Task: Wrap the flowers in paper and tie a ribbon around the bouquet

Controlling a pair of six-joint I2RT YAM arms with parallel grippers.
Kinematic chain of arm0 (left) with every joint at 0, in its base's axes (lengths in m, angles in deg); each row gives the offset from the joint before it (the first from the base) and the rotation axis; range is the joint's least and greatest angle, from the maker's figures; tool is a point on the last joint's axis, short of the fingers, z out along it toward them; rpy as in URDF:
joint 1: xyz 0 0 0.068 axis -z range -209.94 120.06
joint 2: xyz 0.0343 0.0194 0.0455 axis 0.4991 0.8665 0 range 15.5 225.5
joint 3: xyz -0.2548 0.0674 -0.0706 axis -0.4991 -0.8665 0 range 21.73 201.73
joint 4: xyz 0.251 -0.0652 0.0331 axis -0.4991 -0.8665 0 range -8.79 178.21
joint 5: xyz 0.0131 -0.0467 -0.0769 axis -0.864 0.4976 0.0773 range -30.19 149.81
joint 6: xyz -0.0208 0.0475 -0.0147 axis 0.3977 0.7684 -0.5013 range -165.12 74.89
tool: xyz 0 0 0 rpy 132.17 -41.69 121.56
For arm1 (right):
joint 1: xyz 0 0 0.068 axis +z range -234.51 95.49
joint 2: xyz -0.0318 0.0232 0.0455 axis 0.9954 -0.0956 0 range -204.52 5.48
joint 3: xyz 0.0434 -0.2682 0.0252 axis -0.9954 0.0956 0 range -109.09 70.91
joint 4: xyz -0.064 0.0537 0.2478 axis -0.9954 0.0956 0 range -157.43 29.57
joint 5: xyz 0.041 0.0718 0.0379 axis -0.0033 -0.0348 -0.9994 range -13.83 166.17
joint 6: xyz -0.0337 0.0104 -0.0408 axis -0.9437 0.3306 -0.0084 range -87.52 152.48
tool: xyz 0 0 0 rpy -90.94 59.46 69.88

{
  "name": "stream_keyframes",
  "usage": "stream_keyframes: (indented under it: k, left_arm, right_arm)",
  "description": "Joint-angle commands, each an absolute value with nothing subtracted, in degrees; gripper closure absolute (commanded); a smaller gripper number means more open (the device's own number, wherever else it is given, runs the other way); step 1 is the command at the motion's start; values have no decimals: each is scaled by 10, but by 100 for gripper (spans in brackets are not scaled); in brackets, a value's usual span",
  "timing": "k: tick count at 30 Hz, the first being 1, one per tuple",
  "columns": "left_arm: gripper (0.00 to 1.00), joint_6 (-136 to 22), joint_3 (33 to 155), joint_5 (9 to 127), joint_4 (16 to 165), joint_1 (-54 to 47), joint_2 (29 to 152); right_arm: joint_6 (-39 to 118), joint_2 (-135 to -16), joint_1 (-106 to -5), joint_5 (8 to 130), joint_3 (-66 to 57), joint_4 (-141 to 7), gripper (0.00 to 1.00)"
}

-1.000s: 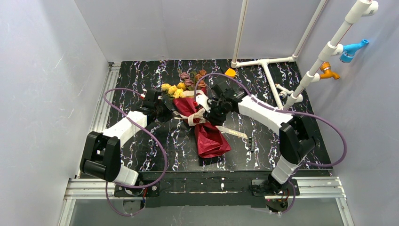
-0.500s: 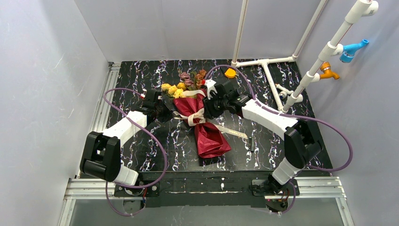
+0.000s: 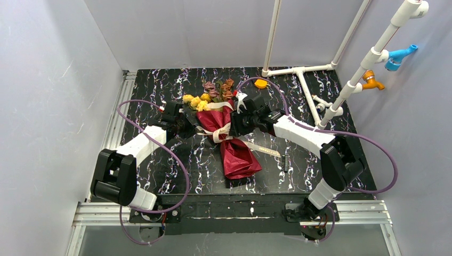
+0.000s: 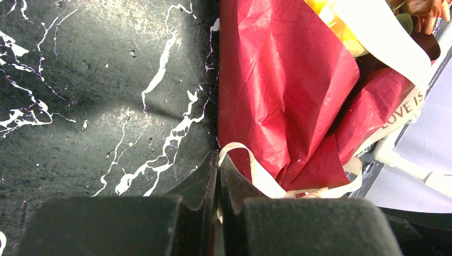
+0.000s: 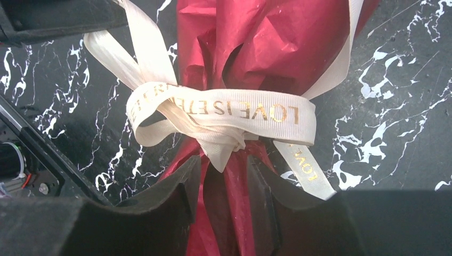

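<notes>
Quick worry list from us. The bouquet (image 3: 234, 154) lies mid-bench (image 3: 160, 85), flowers (image 3: 210, 93) pointing to 11 o'clock and the narrow tail to 5 o'clock.

The paper (image 5: 266, 42) is thin and crinkled. The right hand (image 5: 224, 176) comes in from 3 o'clock, released, its fingers straddling the pinched neck just under the knot (image 5: 226, 138). If it closes there, we reckon it squashes or rips the paper, or snags the short tail hanging off the knot.

The left hand (image 4: 218, 181) sits at 9 o'clock, clenched on one end of the ribbon (image 5: 224, 112). The bundle looks light, so a hard sideways tug probably drags the whole thing across the bench instead of tightening anything.

The cone also tapers, so the loop could slide down toward 5 o'clock and go slack. We can't tell if the knot is locked, so letting go early might undo it.
</notes>
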State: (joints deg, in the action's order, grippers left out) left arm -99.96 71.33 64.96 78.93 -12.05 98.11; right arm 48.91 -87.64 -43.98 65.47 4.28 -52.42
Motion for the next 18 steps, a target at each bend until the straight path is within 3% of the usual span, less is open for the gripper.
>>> stream_keyframes:
  k: [1, 12, 15, 18]
  left_arm:
    - [100, -996, 727, 649, 778, -121, 965]
    - [100, -999, 725, 651, 783, -121, 965]
    - [100, -1000, 724, 652, 784, -120, 964]
    - [100, -1000, 721, 652, 784, -120, 962]
  right_arm:
    - [506, -883, -437, 655, 46, -563, 54]
    - [511, -914, -428, 649, 34, -561, 63]
    - [509, -921, -424, 648, 30, -557, 72]
    - [503, -920, -423, 654, 25, -544, 90]
